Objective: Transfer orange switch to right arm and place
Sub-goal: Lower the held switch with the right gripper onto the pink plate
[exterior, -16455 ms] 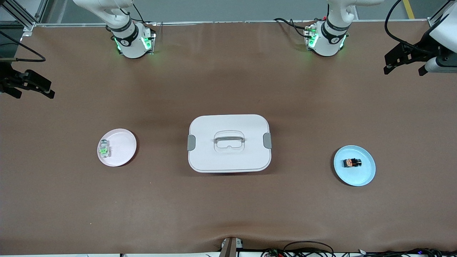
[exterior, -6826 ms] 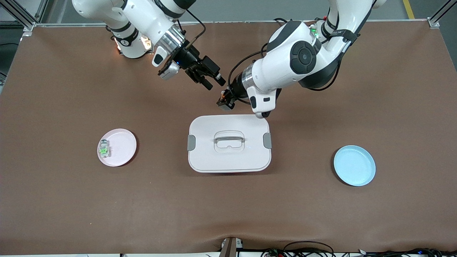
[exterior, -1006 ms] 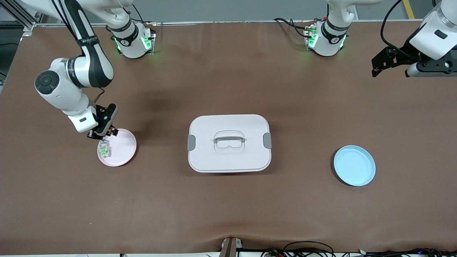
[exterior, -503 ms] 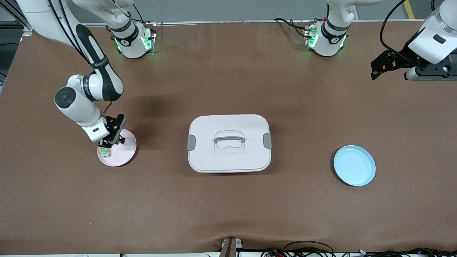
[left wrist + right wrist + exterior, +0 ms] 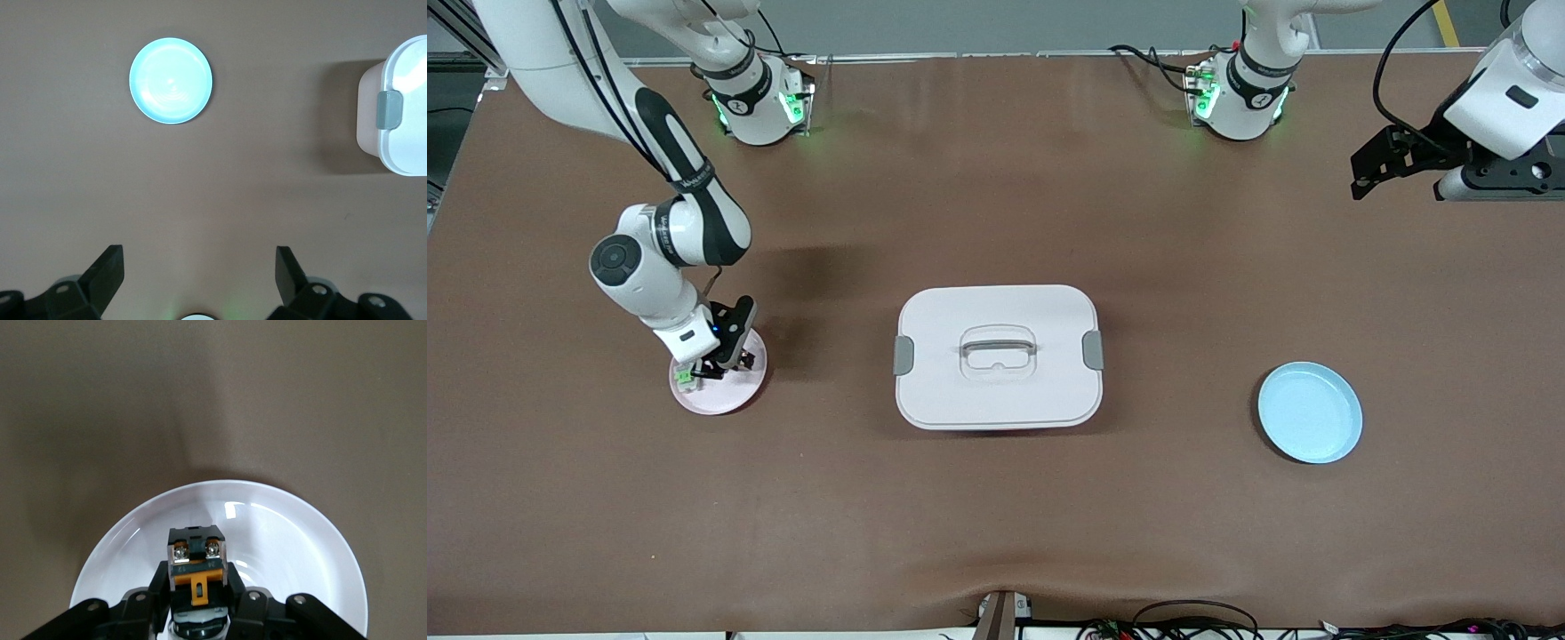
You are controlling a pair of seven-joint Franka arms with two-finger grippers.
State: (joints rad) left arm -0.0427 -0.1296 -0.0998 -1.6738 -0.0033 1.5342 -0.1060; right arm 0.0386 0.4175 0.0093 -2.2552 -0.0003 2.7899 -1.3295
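While the left arm waits high over the table's end by its own base, its left gripper point(image 5: 1369, 173) spread wide with nothing between the fingers, the right arm has come down over the pink plate point(image 5: 734, 398) near the table edge at the right arm's end. A second ago the right gripper point(image 5: 720, 363) hung over the plate's farther rim; half a second ago it had slid inward; now it sits low over the plate's middle. The orange switch point(image 5: 195, 570) is clamped between its fingers, screw terminals up, directly above the plate's pale surface point(image 5: 293, 547). Whether the switch already touches the plate cannot be told.

Beside it on the same plate lies the clear-and-green block point(image 5: 684, 378), partly hidden by the gripper in the front view. The blue plate point(image 5: 1310, 412), where the switch lay at the start, is bare, and the white lidded box point(image 5: 998, 356) stands untouched mid-table.

By my reading the handover is done and the placing is nearly finished: what remains is a short lowering, a release, and a clean lift that does not nudge the neighbouring block.
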